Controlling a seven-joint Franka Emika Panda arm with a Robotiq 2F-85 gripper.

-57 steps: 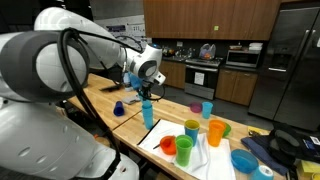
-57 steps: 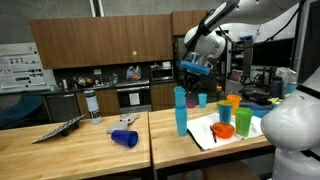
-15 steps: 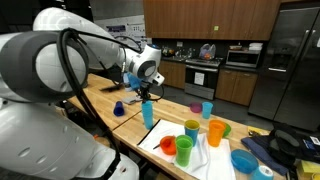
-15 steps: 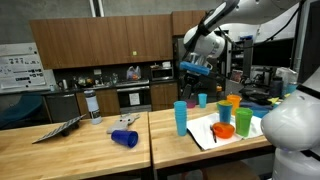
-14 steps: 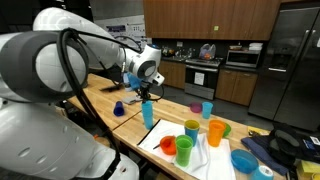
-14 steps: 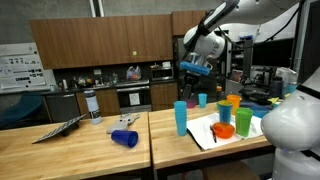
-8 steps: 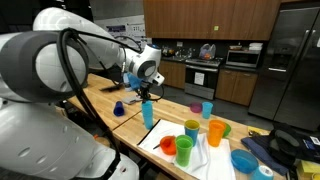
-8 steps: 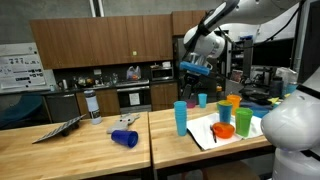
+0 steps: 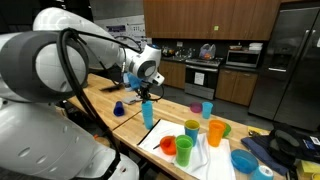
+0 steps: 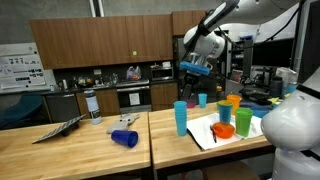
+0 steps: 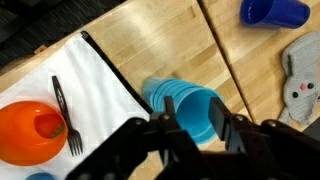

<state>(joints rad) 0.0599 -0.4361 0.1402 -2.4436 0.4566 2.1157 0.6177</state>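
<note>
The black two-fingered gripper (image 11: 203,132) holds no cup. Its fingers (image 11: 165,128) stand part-way open, with nothing between them. In both exterior views the gripper (image 10: 196,72) hangs in the air with its jaws empty.

Directly below the gripper, a stack of light blue cups (image 10: 181,117) stands upright on the pale wooden table (image 11: 190,40). In the wrist view the rims of the stack (image 11: 160,93) show just beyond the fingers.

To one side of the gripper a white rectangular mat (image 11: 95,85) lies on the table, its dark edge running close by the stack. On the mat, further out, are an orange plastic bowl (image 11: 25,135) and a black plastic fork (image 11: 62,112) lying beside it.

On the opposite side, well apart from the gripper, a dark blue plastic cup (image 11: 275,10) lies on its side on the wood, and a grey cloth (image 11: 300,75) lies near it.
</note>
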